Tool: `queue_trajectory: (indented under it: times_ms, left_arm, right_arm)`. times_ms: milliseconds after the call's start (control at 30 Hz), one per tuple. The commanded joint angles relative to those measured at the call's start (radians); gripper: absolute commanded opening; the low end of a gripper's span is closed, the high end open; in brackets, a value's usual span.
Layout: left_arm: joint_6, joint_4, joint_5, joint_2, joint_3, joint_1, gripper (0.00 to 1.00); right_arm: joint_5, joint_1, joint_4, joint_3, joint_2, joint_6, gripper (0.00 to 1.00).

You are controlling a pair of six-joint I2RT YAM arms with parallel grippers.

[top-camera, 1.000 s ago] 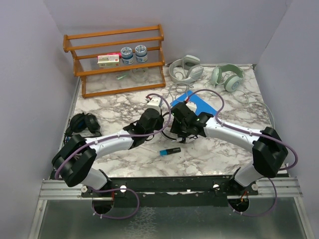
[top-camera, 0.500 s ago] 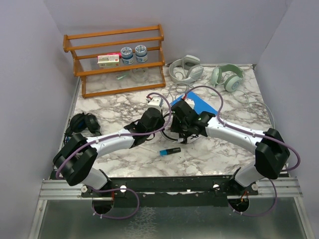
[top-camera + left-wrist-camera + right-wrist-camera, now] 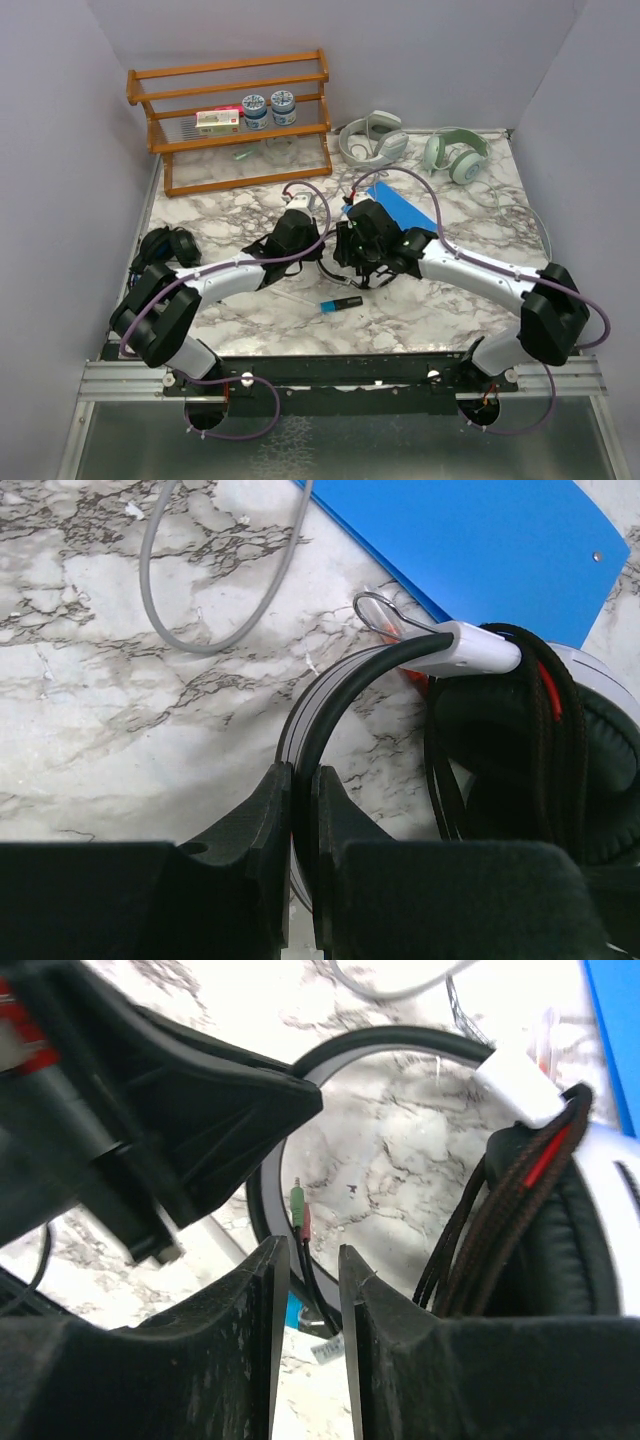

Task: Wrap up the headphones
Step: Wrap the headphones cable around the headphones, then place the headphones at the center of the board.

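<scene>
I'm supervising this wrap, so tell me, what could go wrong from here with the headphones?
The plug end sits between the right gripper's fingers with a gap showing; it could slip out, loosening the cable loops wound by the ear cup. The left gripper pinches only the thin headband, so the headphones might pivot.

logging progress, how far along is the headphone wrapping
Done: several cable turns lie round an ear cup of the white-and-black headphones. In hand: left gripper clamps the headband; the right gripper is empty, the plug end loose. Left: tucking that end, then the grey pair and pale green pair, cables trailing loose. The black pair's cable is unclear.
</scene>
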Motion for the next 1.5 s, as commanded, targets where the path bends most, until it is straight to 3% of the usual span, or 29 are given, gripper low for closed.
queue_trajectory:
  times_ms: [0, 267, 467, 700, 867, 1200, 1467]
  left_arm:
    - [-0.054, 0.018, 0.100, -0.048, -0.015, 0.052, 0.00]
    - [-0.082, -0.042, 0.195, -0.164, -0.018, 0.186, 0.00]
    - [-0.067, -0.134, 0.183, -0.254, -0.014, 0.303, 0.00]
    - [-0.151, -0.219, 0.132, -0.307, -0.035, 0.477, 0.00]
    - [-0.209, -0.283, 0.020, -0.282, -0.008, 0.596, 0.00]
    - [-0.363, -0.235, -0.089, -0.230, -0.058, 0.766, 0.00]
    - [-0.390, -0.202, 0.004, -0.211, -0.057, 0.919, 0.00]
  right_arm:
    - [-0.052, 0.005, 0.059, 0.019, -0.099, -0.133, 0.37]
    - [0.063, 0.006, 0.019, 0.062, -0.260, -0.211, 0.45]
    - [0.130, 0.004, 0.004, 0.072, -0.340, -0.243, 0.48]
    - [0.159, 0.005, 0.016, 0.019, -0.401, -0.197, 0.50]
    - [0.129, 0.004, 0.022, -0.013, -0.438, -0.181, 0.50]
    - [0.113, 0.005, -0.036, -0.019, -0.518, -0.181, 0.50]
    - [0.119, 0.006, -0.051, -0.047, -0.564, -0.167, 0.50]
